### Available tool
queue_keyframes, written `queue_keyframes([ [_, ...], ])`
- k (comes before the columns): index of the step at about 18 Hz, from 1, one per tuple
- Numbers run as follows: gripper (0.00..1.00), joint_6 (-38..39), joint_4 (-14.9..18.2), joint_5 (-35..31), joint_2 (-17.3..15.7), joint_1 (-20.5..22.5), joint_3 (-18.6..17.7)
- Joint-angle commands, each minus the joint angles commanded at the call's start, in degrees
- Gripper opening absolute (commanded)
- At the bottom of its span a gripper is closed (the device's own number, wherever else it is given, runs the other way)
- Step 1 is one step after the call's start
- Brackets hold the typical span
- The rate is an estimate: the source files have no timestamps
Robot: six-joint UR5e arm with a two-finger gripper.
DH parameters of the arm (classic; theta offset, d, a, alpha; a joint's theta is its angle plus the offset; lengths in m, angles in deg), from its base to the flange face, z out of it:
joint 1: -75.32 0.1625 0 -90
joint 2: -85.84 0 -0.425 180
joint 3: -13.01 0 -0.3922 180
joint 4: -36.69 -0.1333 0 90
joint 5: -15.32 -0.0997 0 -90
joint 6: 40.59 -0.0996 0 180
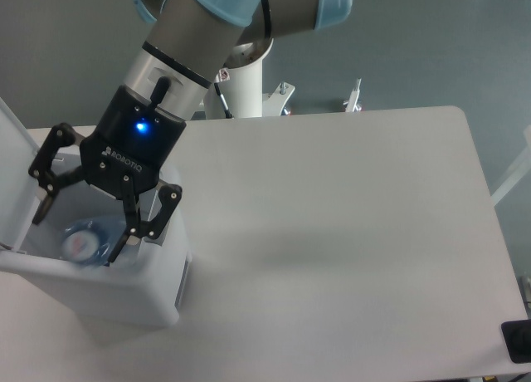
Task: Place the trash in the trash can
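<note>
Hanging over the trash can [158, 295], the gripper [81, 224] is spreading wide and holding nothing. Inside, the bottle [83, 242] is looking light, slippery and squashy; grabbing its middle seems best.

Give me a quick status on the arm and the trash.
Gripper open over the trash can. Bottle inside the can, free of the fingers. Cup not visible. Nothing in the way.

Our arm [195, 46] slants down from above the gripper [81, 227], whose black fingers [48, 174] splay wide apart.
</note>
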Motion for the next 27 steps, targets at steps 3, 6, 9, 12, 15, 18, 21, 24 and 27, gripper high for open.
queue_keyframes([
  [3, 1.0, -0.1, 0.2, -1.1, -0.1, 4.2, -0.2],
  [6, 1.0, -3.7, 0.4, -5.2, 0.4, 8.9, 0.4],
  [9, 1.0, -12.0, 0.4, -8.6, 2.7, 13.3, -1.4],
  [12, 1.0, -14.8, 0.7, -11.6, 4.4, 16.3, -1.9],
  [15, 1.0, -17.0, 1.6, -13.2, 6.4, 18.3, -2.7],
  [18, 1.0, -19.2, 1.7, -20.1, 7.0, 19.2, -3.7],
  [21, 1.0, -24.0, 1.7, -29.7, 7.9, 19.0, -4.5],
  [24, 1.0, -28.0, 2.5, -37.7, 8.4, 18.6, -4.8],
  [27, 1.0, -37.5, 6.9, -42.9, 9.4, 17.3, -3.3],
])
